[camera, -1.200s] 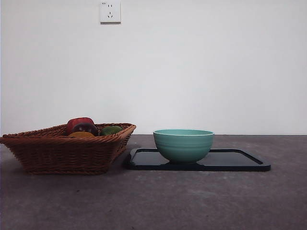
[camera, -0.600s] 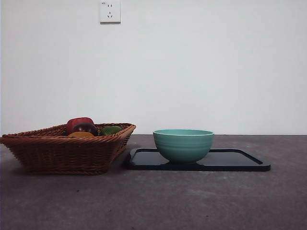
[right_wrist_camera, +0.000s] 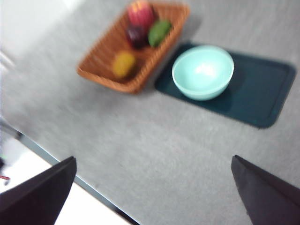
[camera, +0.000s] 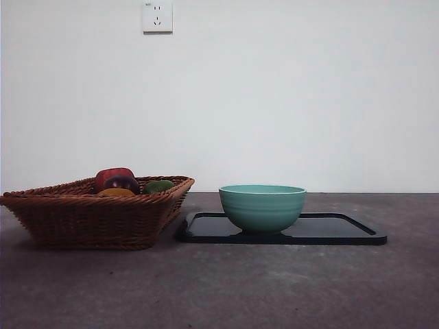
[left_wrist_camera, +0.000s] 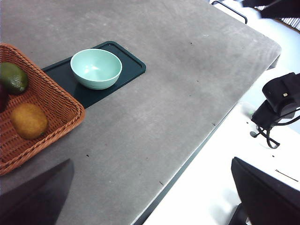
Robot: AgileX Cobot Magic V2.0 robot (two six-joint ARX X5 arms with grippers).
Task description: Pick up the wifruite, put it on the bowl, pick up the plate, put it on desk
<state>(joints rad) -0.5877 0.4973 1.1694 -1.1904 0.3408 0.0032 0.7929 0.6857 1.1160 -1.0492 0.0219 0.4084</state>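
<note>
The orange-brown wifruite (camera: pixel 115 192) lies in the wicker basket (camera: pixel 82 219) at the left; it also shows in the left wrist view (left_wrist_camera: pixel 28 121) and the right wrist view (right_wrist_camera: pixel 123 64). The mint-green bowl (camera: pixel 262 207) stands empty on a dark flat plate (camera: pixel 343 229) to the right of the basket, on the grey desk (camera: pixel 226 288). The bowl (left_wrist_camera: pixel 96 68) and plate (left_wrist_camera: pixel 129 70) show in the left wrist view too. My left gripper (left_wrist_camera: pixel 152 164) and right gripper (right_wrist_camera: pixel 153 161) are open, empty, and high above the desk. Neither shows in the front view.
The basket also holds a red fruit (camera: pixel 113 173), a dark red-purple fruit (camera: pixel 123 183) and a green fruit (camera: pixel 159 186). The desk's front edge (left_wrist_camera: pixel 197 145) runs below the left gripper. The right wrist view is blurred.
</note>
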